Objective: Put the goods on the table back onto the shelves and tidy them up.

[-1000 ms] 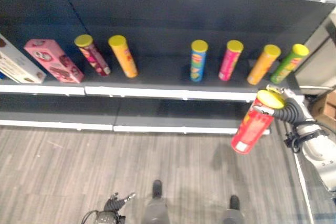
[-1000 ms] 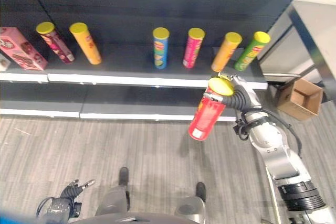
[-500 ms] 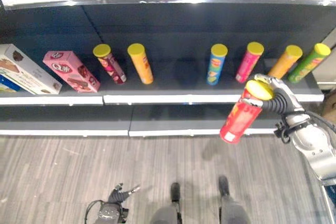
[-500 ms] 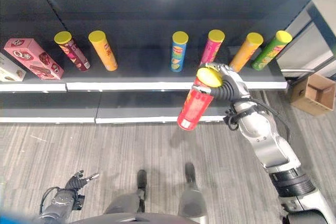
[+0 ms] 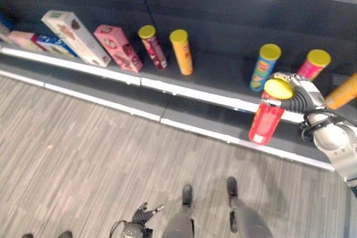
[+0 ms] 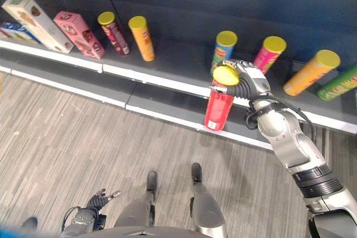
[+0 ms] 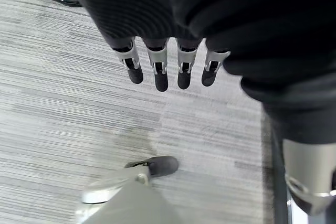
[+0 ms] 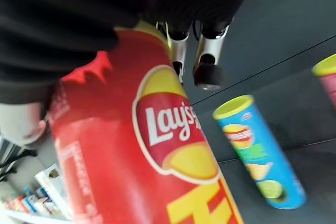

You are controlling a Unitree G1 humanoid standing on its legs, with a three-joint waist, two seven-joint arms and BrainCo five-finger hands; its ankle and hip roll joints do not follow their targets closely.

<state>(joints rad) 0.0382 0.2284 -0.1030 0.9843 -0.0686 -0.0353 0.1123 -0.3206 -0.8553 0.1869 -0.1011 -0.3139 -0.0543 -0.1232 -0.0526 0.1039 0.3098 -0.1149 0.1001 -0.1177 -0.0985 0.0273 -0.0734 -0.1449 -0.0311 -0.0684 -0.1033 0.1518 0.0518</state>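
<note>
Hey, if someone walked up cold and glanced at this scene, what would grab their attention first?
Most likely the red can with a yellow lid, held upright in the right robot hand in front of the dark shelf, near the blue can and pink can. Next, the row of yellow-lidded cans along that shelf, with snack boxes at its left end.

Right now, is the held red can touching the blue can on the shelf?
Apart. In the right wrist view, dark shelf shows between the red can, held in the right hand, and the blue can.
</note>
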